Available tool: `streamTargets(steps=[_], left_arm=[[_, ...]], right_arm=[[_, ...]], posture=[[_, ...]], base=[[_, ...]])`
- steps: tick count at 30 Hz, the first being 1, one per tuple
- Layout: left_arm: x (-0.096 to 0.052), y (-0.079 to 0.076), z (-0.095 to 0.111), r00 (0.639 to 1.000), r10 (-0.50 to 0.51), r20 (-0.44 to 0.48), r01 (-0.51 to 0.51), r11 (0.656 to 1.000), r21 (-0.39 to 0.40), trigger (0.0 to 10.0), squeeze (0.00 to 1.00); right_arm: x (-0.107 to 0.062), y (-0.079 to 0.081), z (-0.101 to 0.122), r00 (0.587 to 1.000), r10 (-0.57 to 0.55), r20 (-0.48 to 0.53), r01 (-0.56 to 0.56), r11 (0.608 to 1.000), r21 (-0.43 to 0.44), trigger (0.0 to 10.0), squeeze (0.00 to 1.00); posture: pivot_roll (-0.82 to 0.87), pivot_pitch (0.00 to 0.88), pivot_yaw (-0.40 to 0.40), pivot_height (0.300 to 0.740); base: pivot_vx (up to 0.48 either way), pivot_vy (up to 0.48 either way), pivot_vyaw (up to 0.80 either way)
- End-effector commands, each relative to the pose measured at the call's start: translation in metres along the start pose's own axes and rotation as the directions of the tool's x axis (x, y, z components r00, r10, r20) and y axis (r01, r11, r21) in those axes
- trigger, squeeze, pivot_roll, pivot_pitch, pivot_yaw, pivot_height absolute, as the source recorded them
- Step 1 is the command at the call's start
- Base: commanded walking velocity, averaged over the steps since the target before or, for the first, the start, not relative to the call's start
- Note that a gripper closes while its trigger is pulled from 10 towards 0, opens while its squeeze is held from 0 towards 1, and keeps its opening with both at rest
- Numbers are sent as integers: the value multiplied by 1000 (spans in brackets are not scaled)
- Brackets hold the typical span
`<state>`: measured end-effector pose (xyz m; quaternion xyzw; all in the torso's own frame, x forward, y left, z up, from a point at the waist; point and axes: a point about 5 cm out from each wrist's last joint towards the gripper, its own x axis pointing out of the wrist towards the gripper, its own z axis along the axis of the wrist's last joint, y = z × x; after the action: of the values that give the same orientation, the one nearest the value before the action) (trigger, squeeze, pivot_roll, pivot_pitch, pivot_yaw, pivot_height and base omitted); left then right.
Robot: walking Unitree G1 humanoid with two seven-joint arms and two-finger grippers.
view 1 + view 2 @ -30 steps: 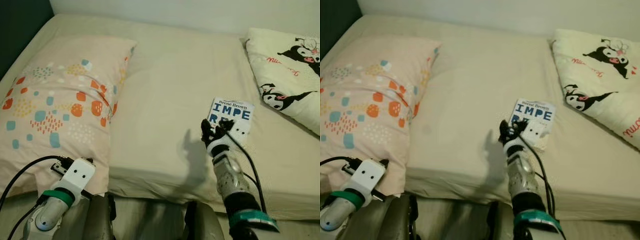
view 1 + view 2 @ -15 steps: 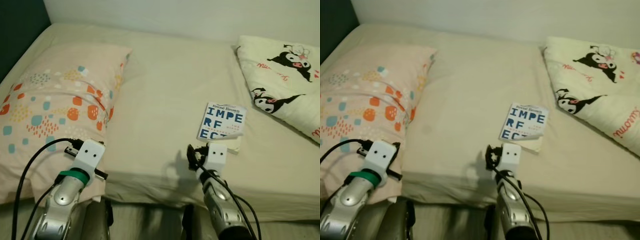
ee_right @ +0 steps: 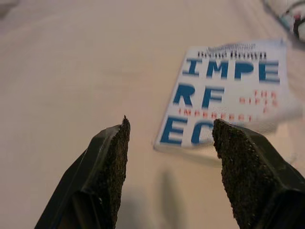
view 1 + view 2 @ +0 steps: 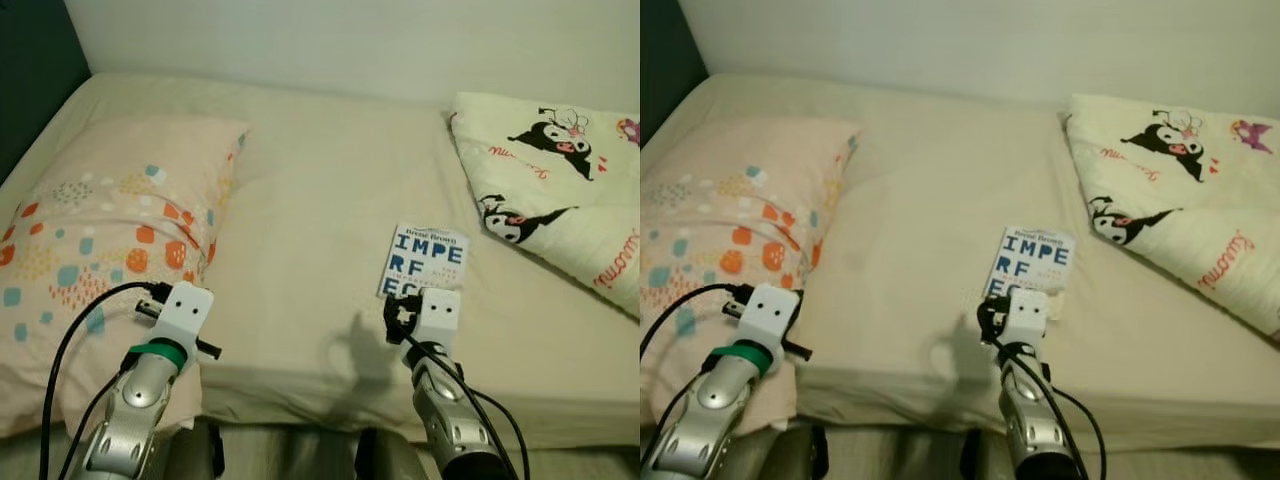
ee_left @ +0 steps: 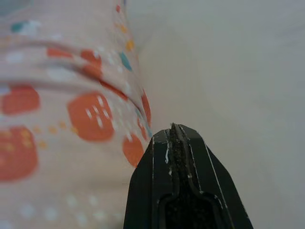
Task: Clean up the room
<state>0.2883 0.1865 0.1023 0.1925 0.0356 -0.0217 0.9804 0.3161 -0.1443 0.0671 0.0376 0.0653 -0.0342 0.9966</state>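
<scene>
A beige-sheeted bed [image 4: 330, 200] spans the head view. On it at 9 o'clock lies a peach pillow [image 4: 90, 250] with orange and teal spots; at 2 o'clock, a cream cartoon-print blanket [image 4: 560, 190]. A white paperback book [image 4: 425, 260] with blue lettering lies flat just right of centre. The right gripper [image 3: 169, 143] hovers at the book's near edge, fingers spread apart. The left gripper [image 5: 174, 131], fingers pressed together, sits at 7 o'clock beside the pillow.
</scene>
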Motion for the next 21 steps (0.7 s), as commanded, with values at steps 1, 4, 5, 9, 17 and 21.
streamTargets(steps=[1, 4, 5, 9, 17, 21], left_arm=[[-6, 1, -11, 999, 9, -32, -9, 1000, -3, 10000, 0], [-9, 1, -16, 999, 15, -43, -15, 1000, -3, 10000, 0], [-10, 3, -19, 998, 29, -56, -30, 999, -16, 10000, 0], [-12, 6, -24, 995, 62, -76, -66, 997, -48, 10000, 0], [-4, 5, -21, 996, 55, -67, -60, 996, -61, 10000, 0], [2, 5, -19, 998, 30, -61, -34, 998, -56, 10000, 0]], right_arm=[[-2, -4, -8, 999, -18, -38, 18, 1000, -8, 10000, 0], [-3, -5, -11, 999, -23, -45, 22, 1000, -12, 10000, 0], [-3, -5, -12, 999, -22, -50, 21, 1000, -17, 10000, 0], [-5, -6, -16, 998, -22, -64, 20, 999, -31, 10000, 0], [-7, -10, -24, 994, -51, -97, 46, 998, -50, 10000, 0], [-10, -13, -28, 992, -76, -105, 72, 996, -46, 10000, 0]], posture=[[139, 0, -48, 664], [139, 0, -48, 679], [134, 0, -48, 684], [133, 0, -51, 699], [130, 0, -24, 734], [123, 0, -1, 740]], base=[[0, 0, 0], [0, 0, 0], [0, 0, 0], [0, 0, 0], [0, 0, 0], [0, 0, 0]])
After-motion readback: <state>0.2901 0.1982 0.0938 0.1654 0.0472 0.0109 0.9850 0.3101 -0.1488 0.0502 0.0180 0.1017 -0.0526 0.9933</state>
